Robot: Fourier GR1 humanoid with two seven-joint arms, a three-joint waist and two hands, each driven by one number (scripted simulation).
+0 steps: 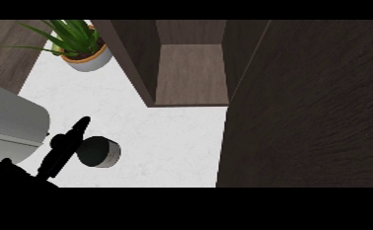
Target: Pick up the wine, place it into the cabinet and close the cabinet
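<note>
1. The dark brown wooden cabinet door [299,105] fills the whole right side, swung open; its long left edge runs from the cabinet's mouth down to the lower border.
2. The white marbled counter top [167,135] lies bare from the wine across to that door edge and up to the cabinet's front lip, the widest free stretch here.
3. The open brown wooden cabinet [191,73] stands at the top centre, its floor bare between two dark side walls.
4. A pale grey rounded body [18,120] sits at the left edge; I cannot tell what it is.
5. The green spiky plant in a white and tan round pot [79,46] stands in the upper left corner, just left of the cabinet's side wall.
6. The black left hand [62,150] comes in at the lower left, fingers straight and close together, pointing up the counter and clamped on nothing.
7. The wine, a dark round top with a pale grey side [100,153], stands on the counter just right of those fingers, well short of the cabinet; whether they touch I cannot tell.
</note>
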